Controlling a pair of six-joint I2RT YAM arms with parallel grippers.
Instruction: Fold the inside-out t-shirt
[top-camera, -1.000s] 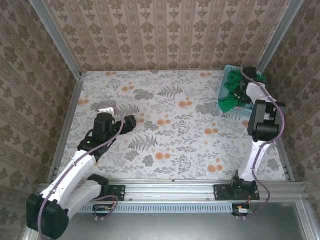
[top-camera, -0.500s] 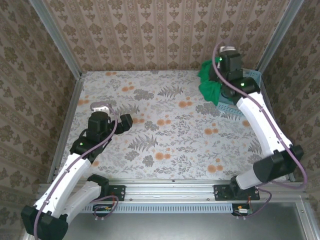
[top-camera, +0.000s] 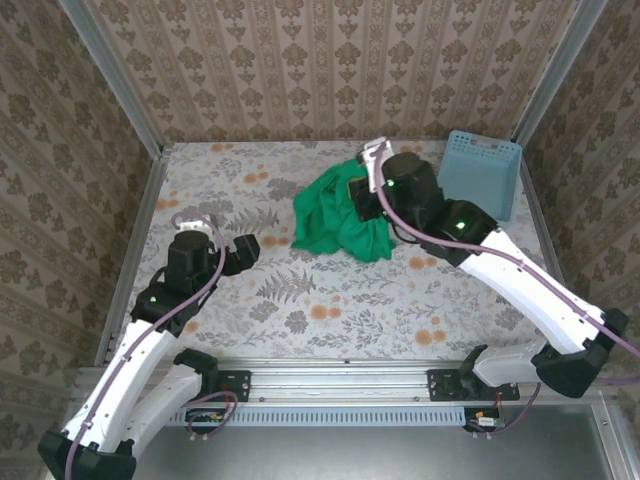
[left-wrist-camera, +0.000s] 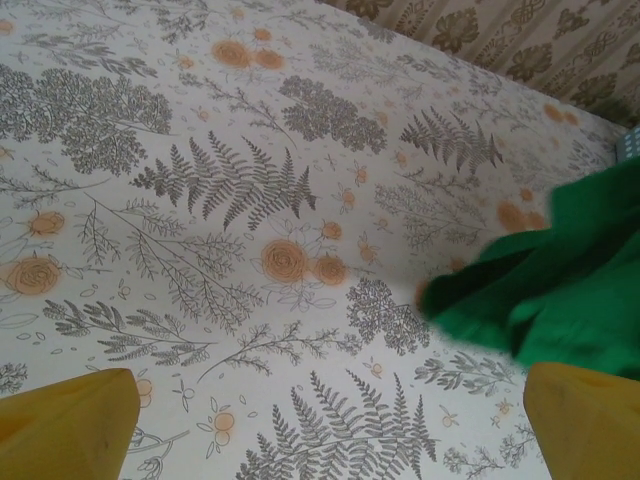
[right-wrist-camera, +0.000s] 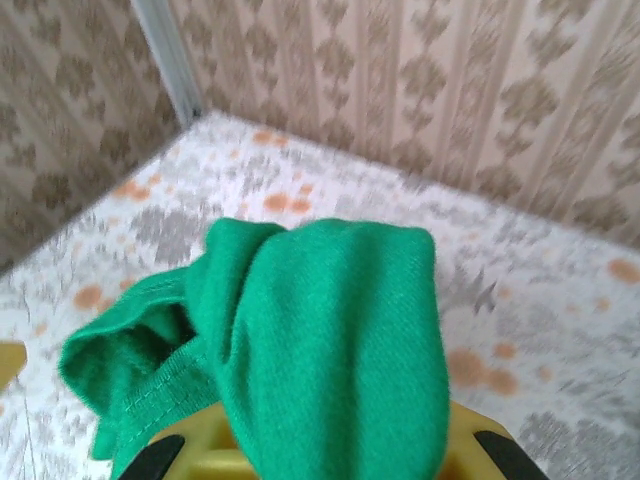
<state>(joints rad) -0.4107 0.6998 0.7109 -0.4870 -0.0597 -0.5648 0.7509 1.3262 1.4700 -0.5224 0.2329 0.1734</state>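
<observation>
Above the floral table (top-camera: 330, 290) hangs the t-shirt (top-camera: 335, 220), lifted from basket (top-camera: 480, 175), right pincer (top-camera: 358, 192) clamping it; left pincer (left-wrist-camera: 325, 420) gapes empty.

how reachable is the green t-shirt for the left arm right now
Probably yes. The left claw is open and faces the t-shirt, with bare table between them. The right claw grips the cloth on the side away from the left arm, so the near edge looks free.

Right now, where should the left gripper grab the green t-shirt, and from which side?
Probably the loose floppy edge of the green t-shirt nearest the left gripper, coming in low from the left. The right gripper pinches the top bunch, so that lower edge droops free toward the table.
</observation>
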